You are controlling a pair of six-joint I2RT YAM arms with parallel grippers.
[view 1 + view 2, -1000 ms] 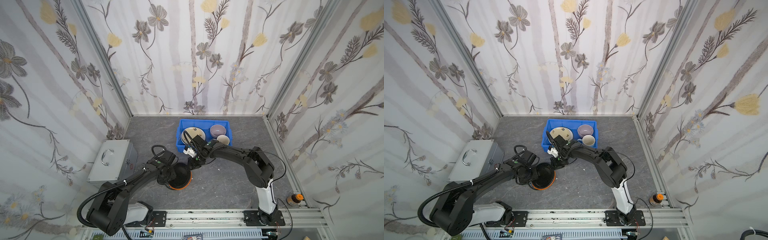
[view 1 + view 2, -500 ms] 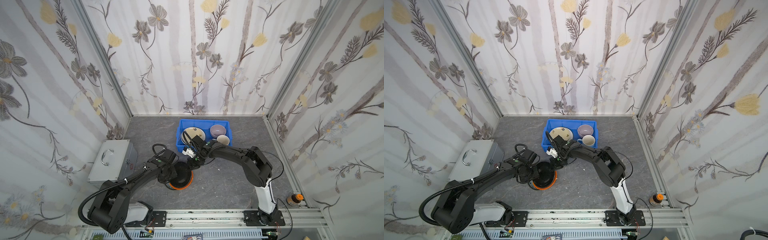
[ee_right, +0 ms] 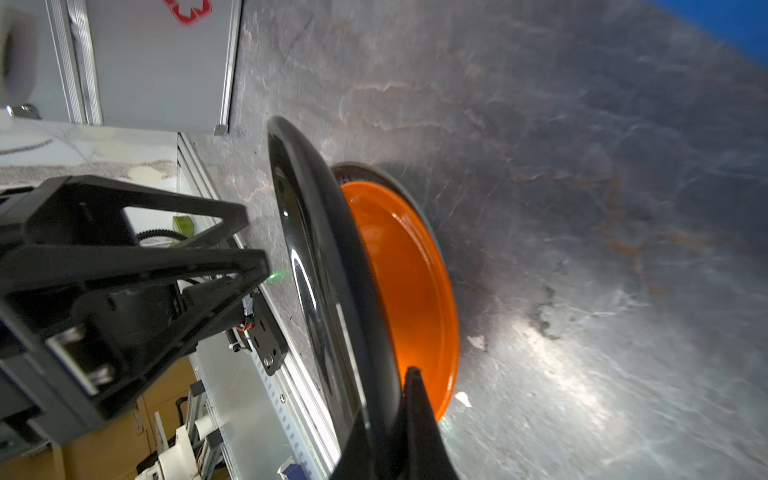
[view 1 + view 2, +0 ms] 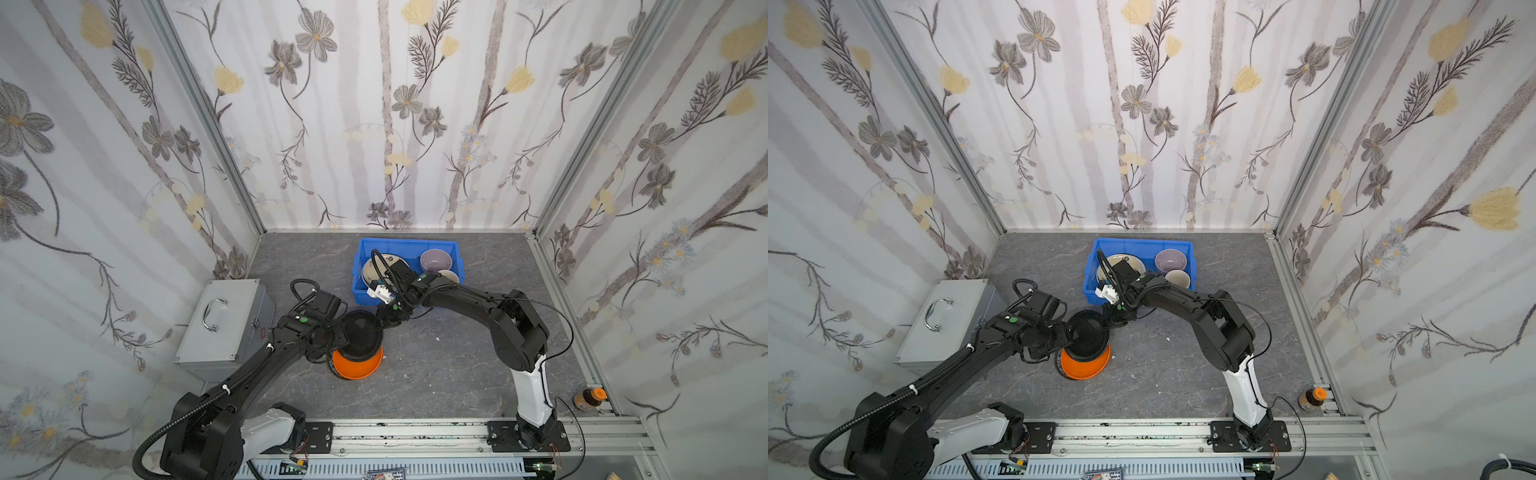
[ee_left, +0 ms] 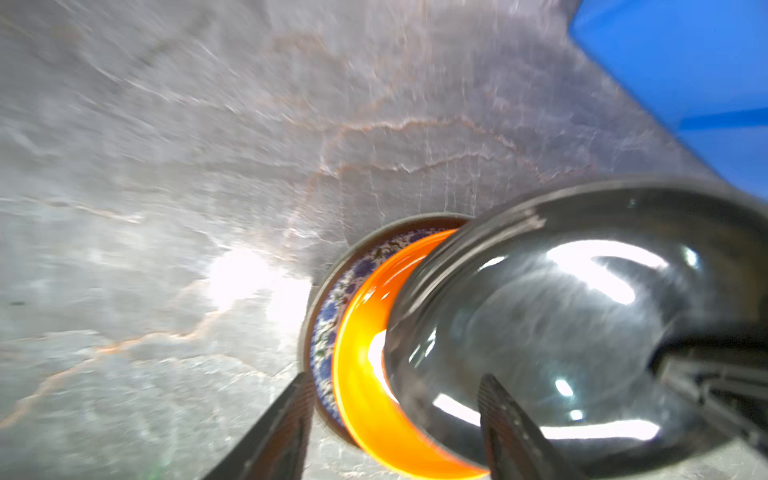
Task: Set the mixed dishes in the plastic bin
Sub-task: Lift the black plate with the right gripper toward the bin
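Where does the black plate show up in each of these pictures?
In a top view: black plate at mid-floor, between the two arms.
In a top view: same spot.
Left wrist: close up, its glossy face showing.
Right wrist: seen edge-on, tilted.
Shared landmark: the orange plate just beneath it, in all four.

No word, number or brand name can be read anywhere. The only sign is a red mark (image 3: 188, 9) on the side of the silver case (image 3: 158, 62). The right wrist view cuts it off at the frame edge, and in a top view (image 4: 263, 333) it is too small to make out.
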